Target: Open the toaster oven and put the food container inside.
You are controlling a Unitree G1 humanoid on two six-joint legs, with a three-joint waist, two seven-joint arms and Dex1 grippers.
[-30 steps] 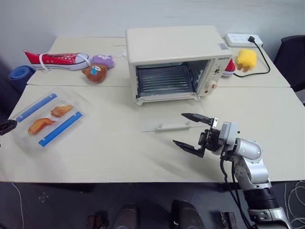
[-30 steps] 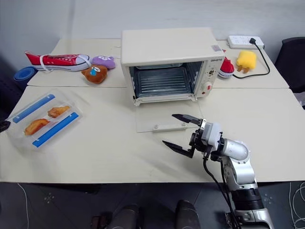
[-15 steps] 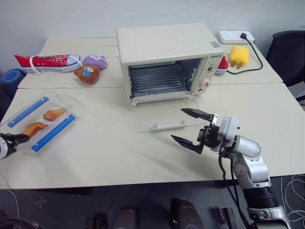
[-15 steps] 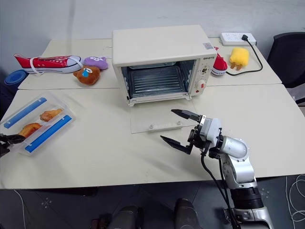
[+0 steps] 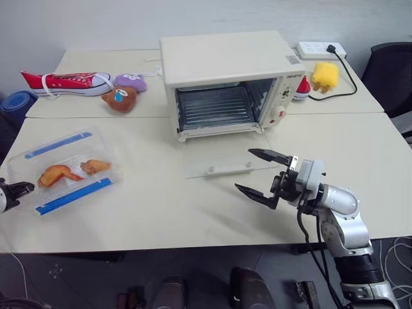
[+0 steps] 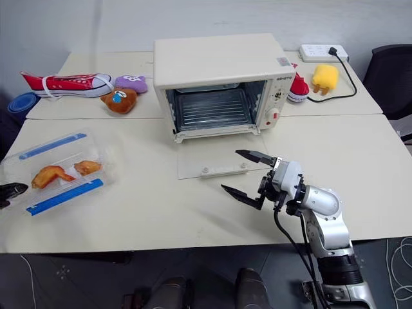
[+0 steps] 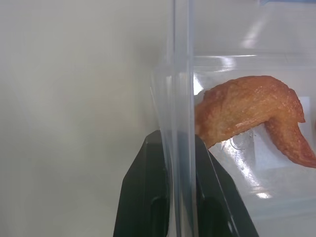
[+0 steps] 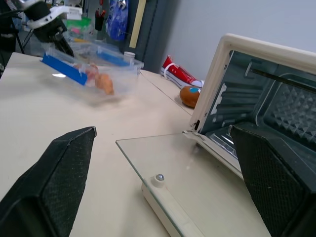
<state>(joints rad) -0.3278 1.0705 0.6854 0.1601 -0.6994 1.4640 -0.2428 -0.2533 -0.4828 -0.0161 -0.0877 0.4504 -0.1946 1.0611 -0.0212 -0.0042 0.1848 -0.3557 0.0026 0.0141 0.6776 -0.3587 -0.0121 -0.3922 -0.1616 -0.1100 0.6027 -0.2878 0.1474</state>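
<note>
The cream-white toaster oven (image 5: 225,64) stands at the back middle of the table. Its glass door (image 5: 222,161) lies flat and open in front of it, baring the wire rack. The food container (image 5: 67,170), a clear box with two blue clip strips and fried pieces (image 7: 252,108) inside, sits at the table's left. My left gripper (image 5: 16,190) is shut on its clear rim (image 7: 180,74) at the left end. In front of the door hangs my right gripper (image 5: 243,170), open, holding nothing and pointing left.
A red sneaker (image 5: 64,80) and two plush toys (image 5: 122,96) lie at the back left. A yellow toy (image 5: 324,75) and a power strip (image 5: 318,48) with its black cable sit at the back right. A dark chair (image 5: 393,64) stands beyond the right edge.
My left gripper has closed on the container's rim. The container has swung round so that its blue strips lie closer to level, and has shifted right. The right gripper has stayed put.
</note>
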